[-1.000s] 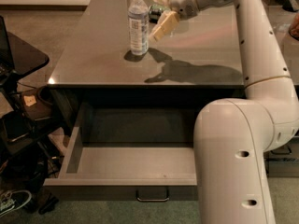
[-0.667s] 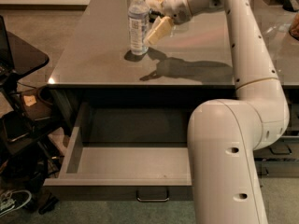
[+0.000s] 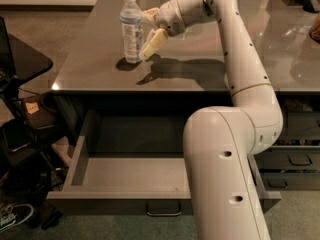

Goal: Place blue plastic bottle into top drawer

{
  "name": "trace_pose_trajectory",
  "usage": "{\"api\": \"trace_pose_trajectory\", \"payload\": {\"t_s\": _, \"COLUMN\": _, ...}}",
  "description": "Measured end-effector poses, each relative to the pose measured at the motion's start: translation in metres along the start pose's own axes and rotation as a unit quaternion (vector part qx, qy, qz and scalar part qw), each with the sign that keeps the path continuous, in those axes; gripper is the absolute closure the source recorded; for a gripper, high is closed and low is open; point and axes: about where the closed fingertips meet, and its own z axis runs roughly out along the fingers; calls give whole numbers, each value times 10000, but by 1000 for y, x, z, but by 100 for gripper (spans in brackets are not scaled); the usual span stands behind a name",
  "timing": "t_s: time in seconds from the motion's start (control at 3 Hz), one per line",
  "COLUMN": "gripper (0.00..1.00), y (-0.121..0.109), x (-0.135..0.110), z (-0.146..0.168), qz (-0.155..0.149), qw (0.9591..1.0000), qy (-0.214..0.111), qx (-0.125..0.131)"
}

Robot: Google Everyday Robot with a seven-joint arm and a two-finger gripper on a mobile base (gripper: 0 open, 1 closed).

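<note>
The blue plastic bottle (image 3: 131, 26) stands upright on the grey tabletop (image 3: 190, 69), near its left side, with a white cap and pale label. My gripper (image 3: 149, 30) is open just to the right of the bottle, one fingertip (image 3: 152, 43) in front and the other behind, close to the bottle's side but not closed on it. The top drawer (image 3: 95, 196) is pulled open below the table's front edge and is empty inside, with its metal handle (image 3: 163, 209) at the centre of the front. My arm's large white links hide the drawer's right part.
Narrower stacked grey drawers (image 3: 292, 159) sit at the lower right. A black stand with clutter (image 3: 20, 109) and a shoe (image 3: 12, 216) are on the floor at the left. Dark objects (image 3: 312, 14) lie at the table's far right.
My gripper has moved left towards the bottle and now sits right beside it. The bottle has shifted slightly left and the drawer has not moved.
</note>
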Motion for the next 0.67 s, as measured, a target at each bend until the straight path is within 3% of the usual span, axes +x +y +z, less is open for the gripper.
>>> {"api": "trace_pose_trajectory", "payload": {"t_s": 0.33, "gripper": 18, "y": 0, "x": 0, "z": 0, "qz": 0, "qw": 10000, "qy": 0, "qx": 0}}
{"api": "trace_pose_trajectory", "payload": {"t_s": 0.67, "gripper": 42, "y": 0, "x": 0, "z": 0, "qz": 0, "qw": 10000, "qy": 0, "qx": 0}}
